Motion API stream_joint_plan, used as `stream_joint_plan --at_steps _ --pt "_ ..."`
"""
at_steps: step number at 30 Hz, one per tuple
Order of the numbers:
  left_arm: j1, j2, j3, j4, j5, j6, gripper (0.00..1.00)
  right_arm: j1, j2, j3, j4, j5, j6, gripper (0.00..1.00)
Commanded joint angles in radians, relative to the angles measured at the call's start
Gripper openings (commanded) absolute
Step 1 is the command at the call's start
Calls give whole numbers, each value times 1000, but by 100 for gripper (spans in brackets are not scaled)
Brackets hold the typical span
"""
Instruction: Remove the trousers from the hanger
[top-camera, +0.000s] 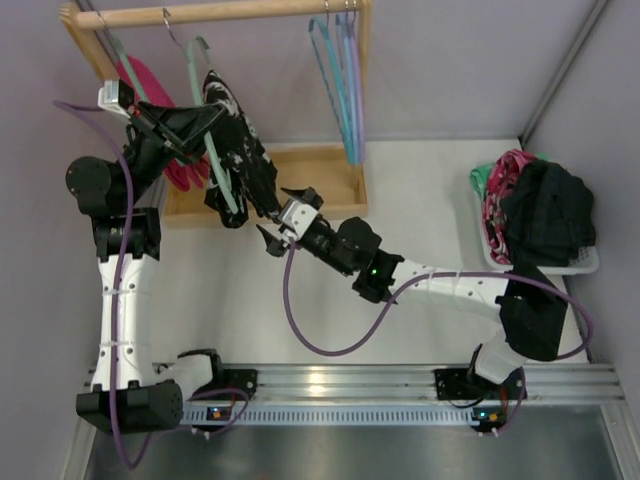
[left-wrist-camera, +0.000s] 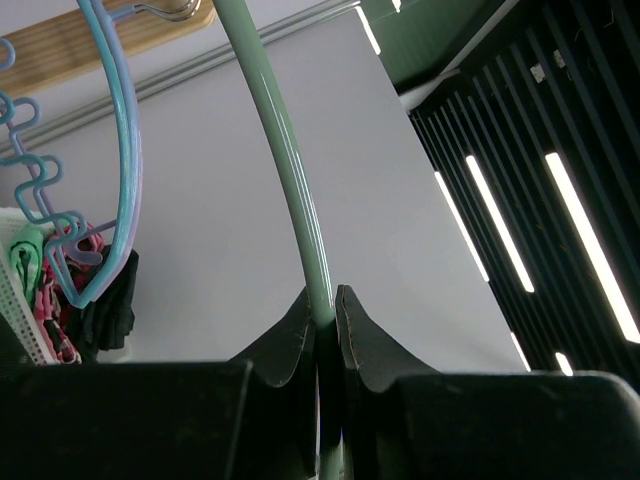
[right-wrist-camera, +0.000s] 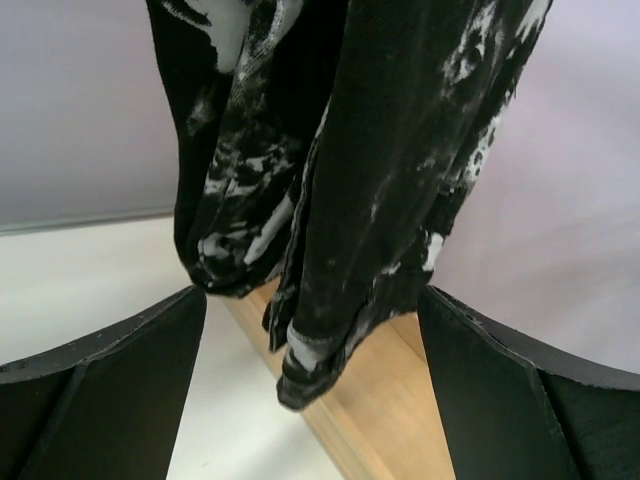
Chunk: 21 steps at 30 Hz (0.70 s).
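The trousers (top-camera: 238, 150), black with white splotches, hang over the mint-green hanger (top-camera: 213, 158) on the wooden rail. My left gripper (top-camera: 196, 128) is shut on the hanger's arm; in the left wrist view the green rod (left-wrist-camera: 300, 210) runs up from between the closed fingertips (left-wrist-camera: 328, 310). My right gripper (top-camera: 272, 222) is open just below the trousers' lower end. In the right wrist view the hanging trouser legs (right-wrist-camera: 350, 180) dangle between and above the two spread fingers (right-wrist-camera: 110, 380), not touching them.
The wooden rack base (top-camera: 310, 180) sits under the trousers. A magenta-pink garment (top-camera: 150, 90) hangs at the left of the rail. Blue and lilac hangers (top-camera: 340, 80) hang at the right. A white basket (top-camera: 575, 262) with clothes stands at the far right.
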Motion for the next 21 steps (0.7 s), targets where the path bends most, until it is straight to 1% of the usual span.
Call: stream_joint_plan --at_steps 1,4,9,17,21 --pt "-3 -72 28 238 -57 -6 0 18 37 78 156 27 -17 88" --pt "-3 -78 0 240 -63 -19 0 18 60 82 171 29 -35 87" --pt "-5 -87 -34 240 -72 -39 0 16 123 94 206 73 -68 84" --pt "-16 -81 -11 240 -78 -46 0 9 227 149 245 75 -82 83" --pt "-16 -78 2 240 -83 -46 0 7 219 128 240 44 -57 87"
